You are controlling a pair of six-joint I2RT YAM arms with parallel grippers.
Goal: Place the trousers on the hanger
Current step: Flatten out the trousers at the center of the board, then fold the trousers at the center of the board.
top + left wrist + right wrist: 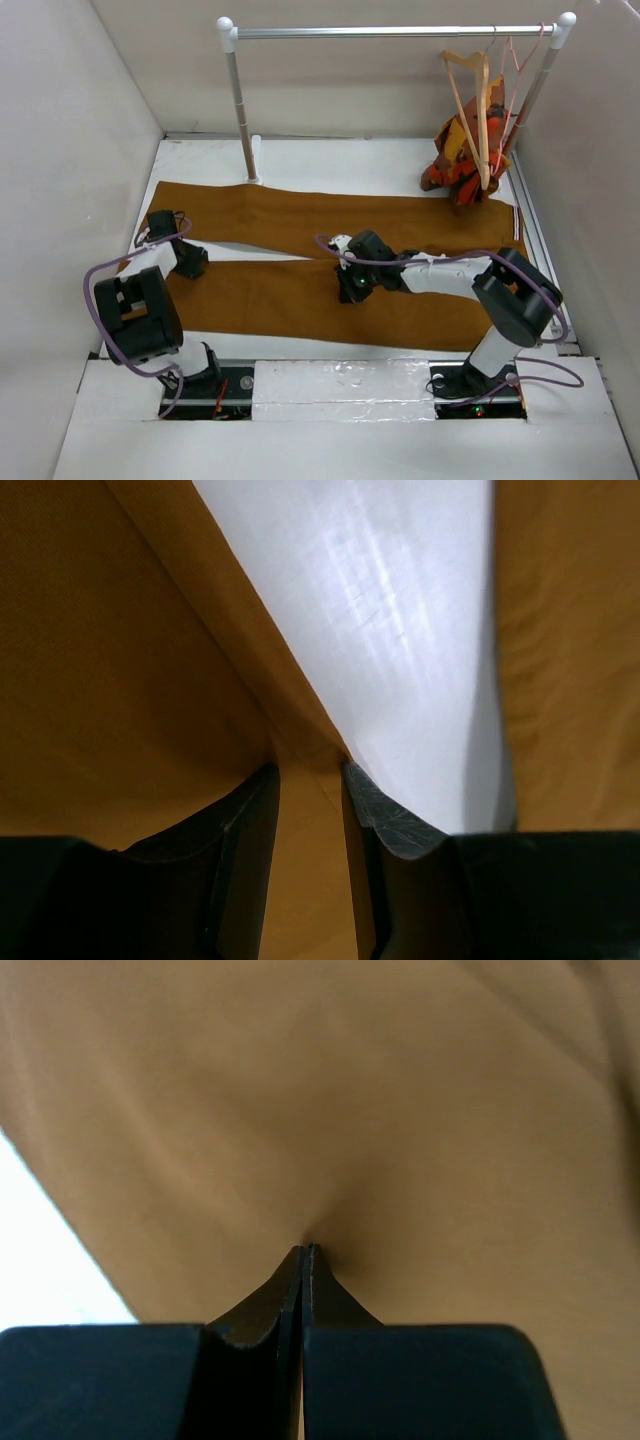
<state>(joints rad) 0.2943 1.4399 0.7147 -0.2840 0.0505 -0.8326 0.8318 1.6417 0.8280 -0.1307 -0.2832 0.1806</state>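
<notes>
Top external view, from the near edge outward: the left gripper [190, 260] sits low at the left end of the bench [350, 160], on the inner edge of the near leg of the trousers [300, 300]. The right gripper [352, 283] is down on that same leg near its middle. The trousers lie flat and spread out, with both legs running left to right across the bench. A wedge of bare white surface shows between the legs at the left, and the striped waistband is at the far right.

In the left wrist view, the fingers [245, 820] stand on either side of a raised fold at the leg's edge. Rust-brown cloth fills the gap between them, but they are not yet gripping the trousers there. In the right wrist view, the fingers [260, 1305] are pressed together and a small pucker of cloth is pinched at their tips.

Farther back, beyond the far leg, a metal rail [390, 32] spans the bench. The hanger [485, 110] dangles from its right end, well apart from the trousers. A patterned garment [460, 160] is bunched at the hanger's lower end.
</notes>
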